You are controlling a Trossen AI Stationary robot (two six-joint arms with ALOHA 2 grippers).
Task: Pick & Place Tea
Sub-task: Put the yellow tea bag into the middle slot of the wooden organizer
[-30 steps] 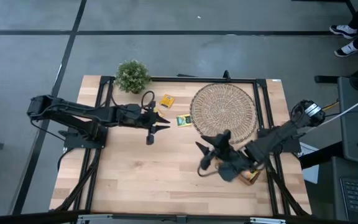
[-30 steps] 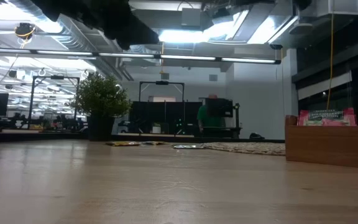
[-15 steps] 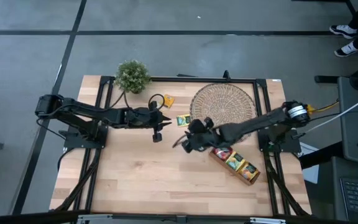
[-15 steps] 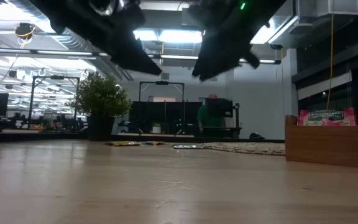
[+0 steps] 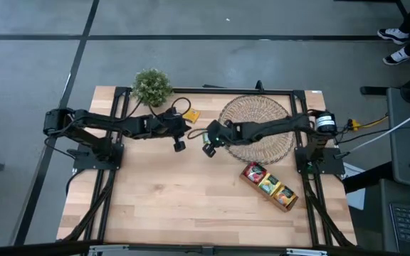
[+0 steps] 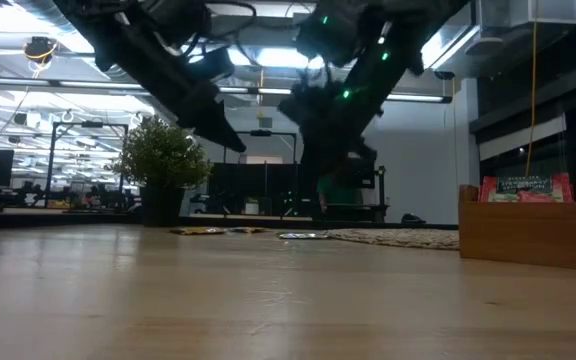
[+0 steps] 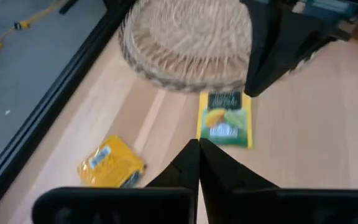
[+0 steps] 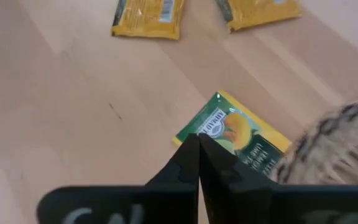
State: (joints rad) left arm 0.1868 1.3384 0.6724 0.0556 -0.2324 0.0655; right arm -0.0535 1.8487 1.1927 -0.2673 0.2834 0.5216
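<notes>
Both arms moved toward sachets on wooden table (image 5: 191, 206).

In the right wrist view, the round woven straw mat (image 8: 347, 140) is cut off by the picture's edge, and the shut dark fingers (image 8: 194, 163) cover one corner of the green-and-yellow tea sachet (image 8: 238, 134).

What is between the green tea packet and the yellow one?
Only bare wooden table lies between the green tea packet and the yellow packet, seen in the left wrist view.
</notes>
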